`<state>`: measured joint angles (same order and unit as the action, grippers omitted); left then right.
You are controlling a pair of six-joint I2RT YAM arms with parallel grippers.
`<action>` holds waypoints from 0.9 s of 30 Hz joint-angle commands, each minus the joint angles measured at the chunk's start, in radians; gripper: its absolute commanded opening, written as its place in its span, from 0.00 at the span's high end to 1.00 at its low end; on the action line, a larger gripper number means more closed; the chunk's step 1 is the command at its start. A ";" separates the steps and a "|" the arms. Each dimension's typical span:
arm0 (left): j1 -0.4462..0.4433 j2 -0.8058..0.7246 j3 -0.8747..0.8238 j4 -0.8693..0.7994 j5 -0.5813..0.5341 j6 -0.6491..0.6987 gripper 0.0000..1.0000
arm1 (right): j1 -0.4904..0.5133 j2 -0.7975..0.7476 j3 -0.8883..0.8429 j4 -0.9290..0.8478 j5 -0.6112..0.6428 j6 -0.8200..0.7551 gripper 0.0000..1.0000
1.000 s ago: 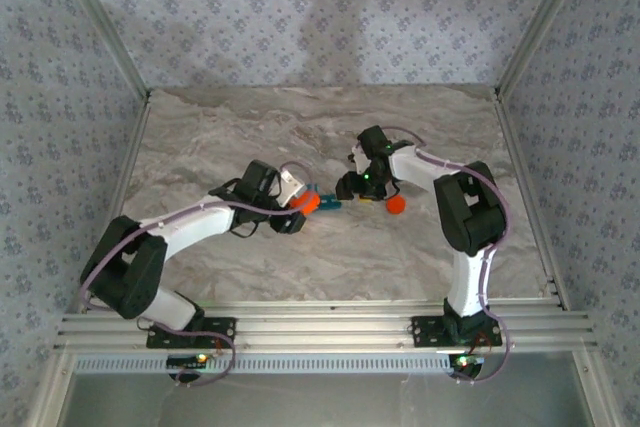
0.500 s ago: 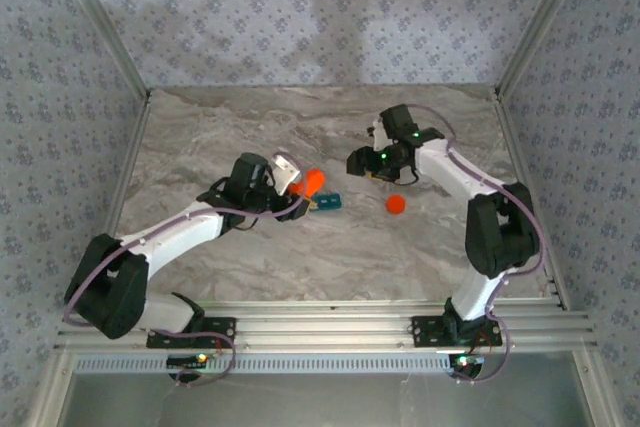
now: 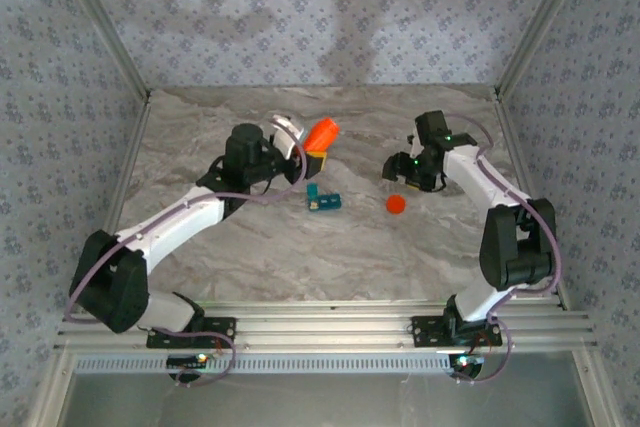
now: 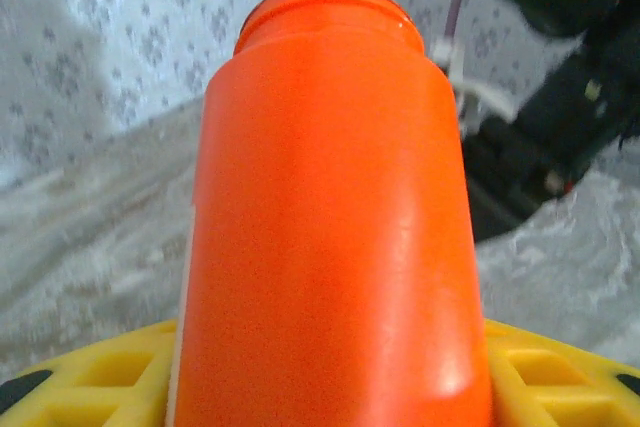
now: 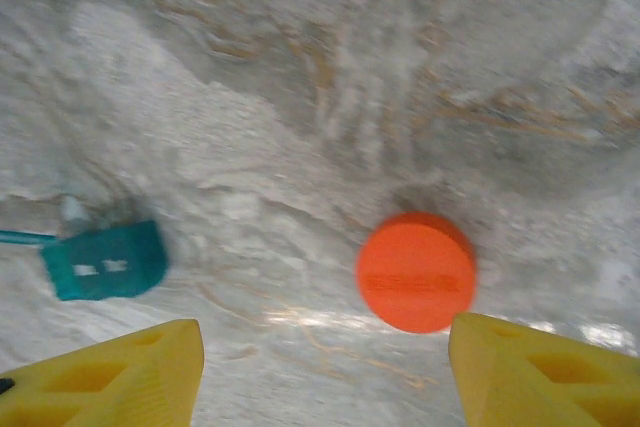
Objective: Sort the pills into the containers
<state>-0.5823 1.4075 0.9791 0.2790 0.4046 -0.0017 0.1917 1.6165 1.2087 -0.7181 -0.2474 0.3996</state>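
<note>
Left gripper (image 3: 306, 153) clamps the orange cylindrical plastic bottle (image 3: 322, 133). We see it raised and carried back from where it sat a second ago, beside the teal plastic pill box (image 3: 324, 201). That box now lies alone mid-table, with the round orange cap (image 3: 397, 204) near it on the right. Our right gripper (image 3: 393, 168) has pulled toward the right edge, jaws apart and empty, just behind the cap. Bare marble-patterned table (image 3: 250, 267) spreads nearer than the box.
</note>
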 commanded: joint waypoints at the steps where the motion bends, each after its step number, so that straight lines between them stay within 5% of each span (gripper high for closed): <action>1: 0.007 0.041 0.073 0.105 0.040 0.006 1.00 | -0.004 0.044 -0.008 -0.062 0.080 -0.036 0.31; 27: 0.027 0.204 0.309 0.290 0.113 0.025 1.00 | 0.092 0.239 0.047 -0.124 0.192 -0.077 0.29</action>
<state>-0.5610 1.6089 1.2438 0.4835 0.4801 0.0414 0.2840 1.8328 1.2217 -0.8093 -0.0734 0.3424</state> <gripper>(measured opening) 0.536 0.716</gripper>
